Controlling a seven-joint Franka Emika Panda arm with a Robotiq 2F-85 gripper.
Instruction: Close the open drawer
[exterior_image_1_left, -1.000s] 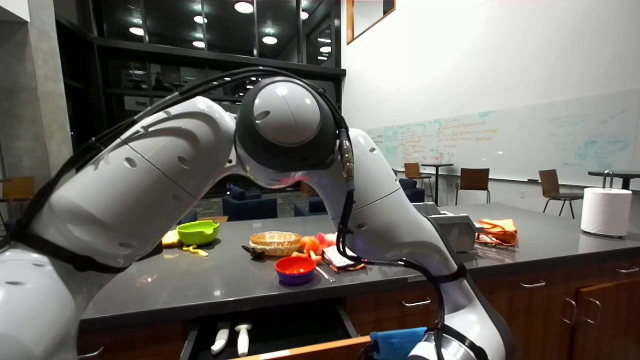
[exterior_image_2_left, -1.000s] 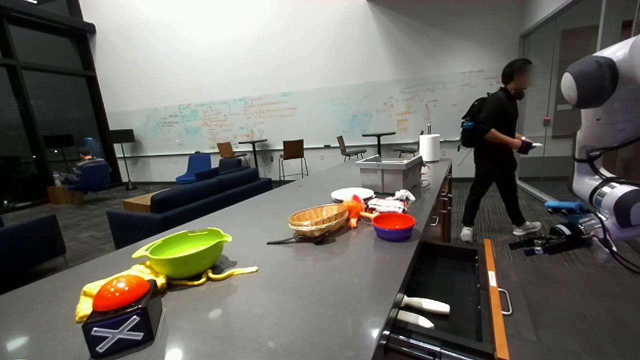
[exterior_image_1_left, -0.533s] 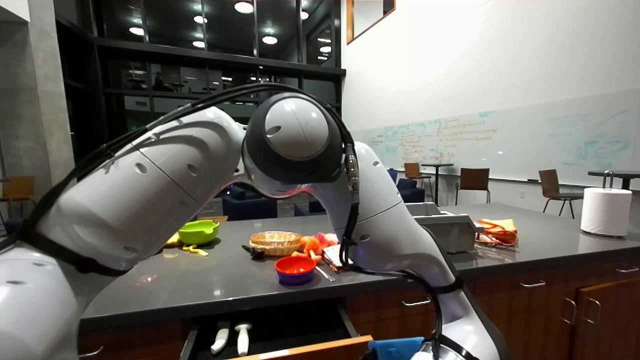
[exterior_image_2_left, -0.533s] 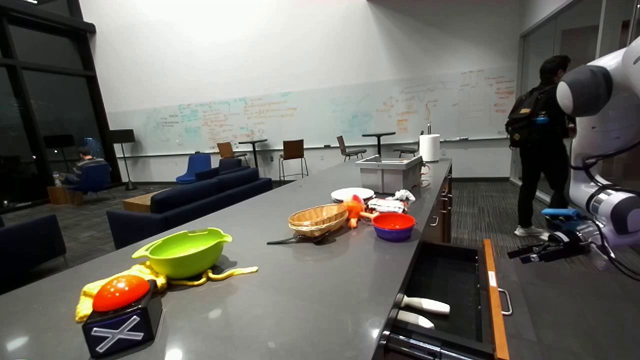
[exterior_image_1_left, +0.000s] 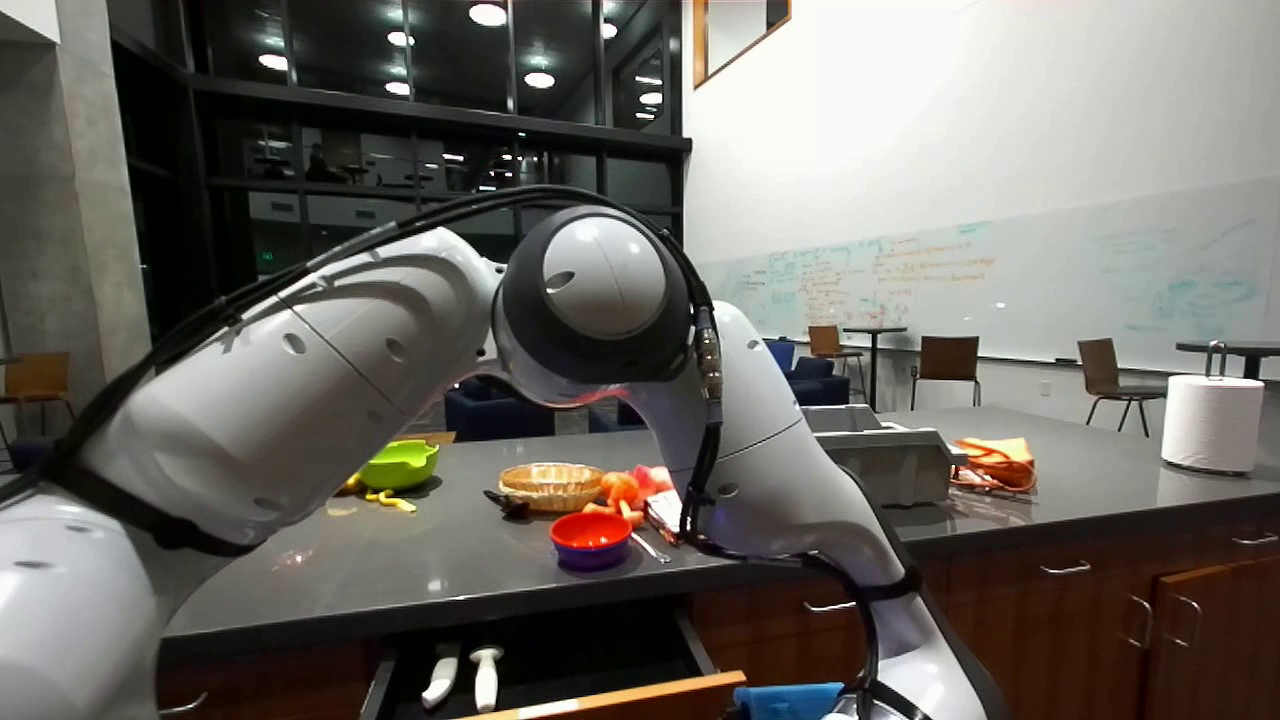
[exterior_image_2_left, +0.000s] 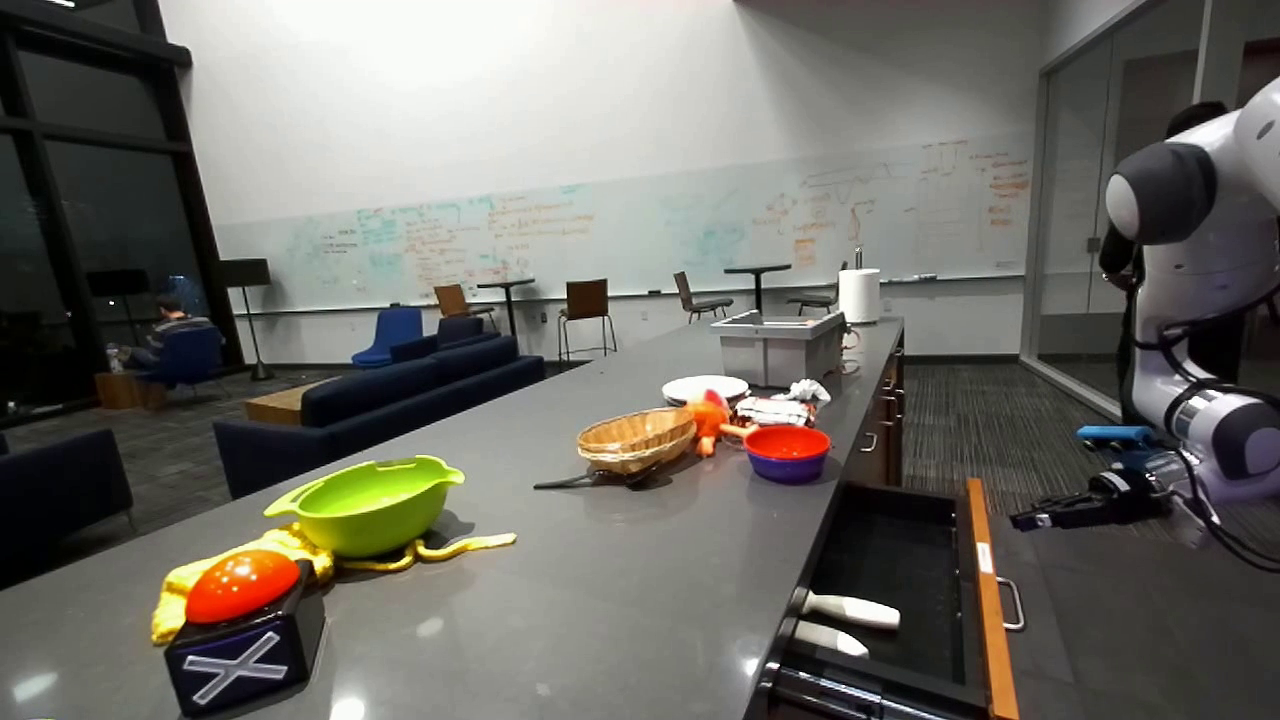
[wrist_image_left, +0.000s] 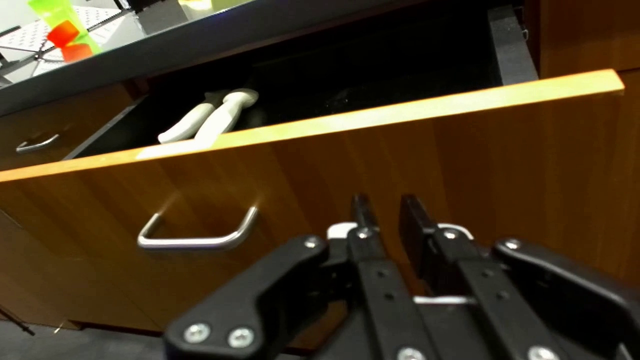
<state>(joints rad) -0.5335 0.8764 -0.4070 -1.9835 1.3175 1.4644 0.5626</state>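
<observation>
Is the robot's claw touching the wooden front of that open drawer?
Apart. In an exterior view, a strip of floor shows plainly between the tips of the gripper and the drawer front.

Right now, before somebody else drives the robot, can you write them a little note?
The claw: partly open, holding nothing, in front of the drawer, right of its handle in the wrist view. A gap shows between it and the drawer front in an exterior view.
The drawer: open, two long white things inside.
Done: the claw faces the drawer front.
Left: push the drawer shut, probably with the claw.
</observation>
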